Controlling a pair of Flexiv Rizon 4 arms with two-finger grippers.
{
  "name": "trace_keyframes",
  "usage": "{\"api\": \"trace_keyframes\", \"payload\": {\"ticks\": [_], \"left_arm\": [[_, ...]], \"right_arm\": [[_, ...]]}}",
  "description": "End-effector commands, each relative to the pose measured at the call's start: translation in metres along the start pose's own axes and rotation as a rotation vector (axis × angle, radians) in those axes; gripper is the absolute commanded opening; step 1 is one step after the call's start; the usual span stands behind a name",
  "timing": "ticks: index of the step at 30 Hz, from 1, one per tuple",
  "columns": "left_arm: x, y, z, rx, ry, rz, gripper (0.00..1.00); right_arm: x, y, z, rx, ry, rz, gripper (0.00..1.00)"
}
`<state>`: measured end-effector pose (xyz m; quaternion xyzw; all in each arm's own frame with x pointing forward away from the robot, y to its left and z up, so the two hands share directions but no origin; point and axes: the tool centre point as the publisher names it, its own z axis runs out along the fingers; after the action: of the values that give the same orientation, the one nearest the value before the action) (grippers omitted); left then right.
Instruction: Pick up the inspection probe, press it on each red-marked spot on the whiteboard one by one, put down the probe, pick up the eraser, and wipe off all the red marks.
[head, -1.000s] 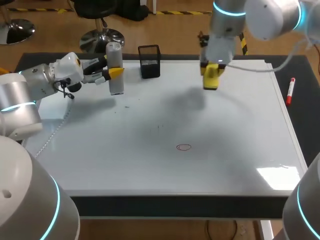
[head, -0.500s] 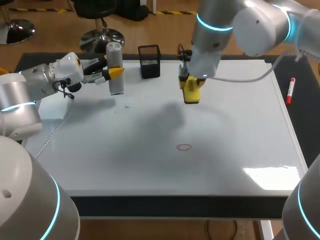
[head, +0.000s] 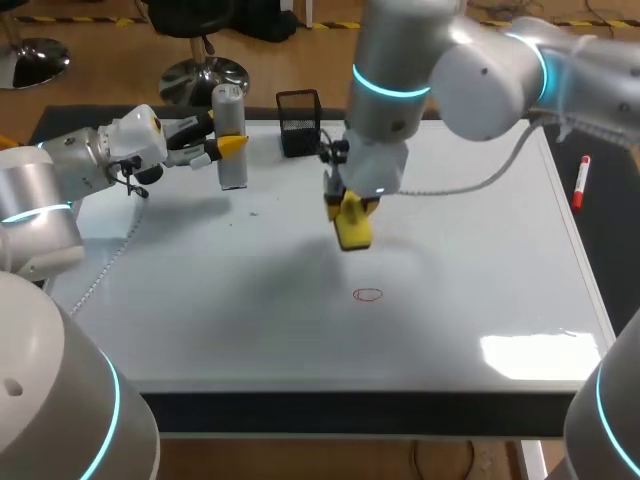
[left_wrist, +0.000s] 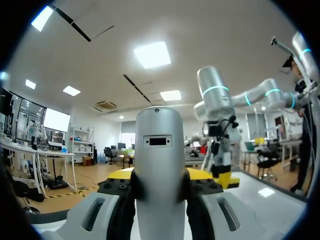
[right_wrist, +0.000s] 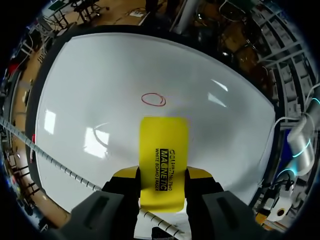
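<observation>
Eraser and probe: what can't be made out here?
Eraser underside: faces away in head and right wrist views.
Probe lower end: cut off by left wrist view's edge, but visible in head view.
Black holder contents: too dark in head view.

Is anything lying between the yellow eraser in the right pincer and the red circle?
Nothing: only bare whiteboard separates the eraser and the red circle, clearest in the right wrist view.

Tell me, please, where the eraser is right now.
In the head view, the eraser is held between the jaws of the right gripper over the middle of the whiteboard, just beyond the red circle.
</observation>
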<state>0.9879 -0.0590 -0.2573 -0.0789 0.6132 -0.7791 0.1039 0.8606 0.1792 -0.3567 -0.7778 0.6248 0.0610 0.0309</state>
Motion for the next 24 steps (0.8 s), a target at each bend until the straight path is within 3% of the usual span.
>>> {"api": "trace_keyframes", "payload": {"ticks": [1,14,21,24], "left_arm": [[0.0,-0.001,0.001,0.0,-0.001,0.0,0.0],[0.0,-0.001,0.001,0.0,-0.001,0.0,0.0],[0.0,-0.001,0.001,0.0,-0.001,0.0,0.0],[0.0,-0.001,0.001,0.0,-0.001,0.0,0.0]], "right_arm": [[-0.011,0.024,0.017,-0.018,-0.024,-0.001,0.0],[-0.017,0.066,0.039,-0.058,-0.041,0.03,0.0],[-0.02,0.076,0.053,-0.095,-0.033,0.024,0.0],[-0.019,0.07,0.048,-0.064,-0.021,0.021,0.0]]}}
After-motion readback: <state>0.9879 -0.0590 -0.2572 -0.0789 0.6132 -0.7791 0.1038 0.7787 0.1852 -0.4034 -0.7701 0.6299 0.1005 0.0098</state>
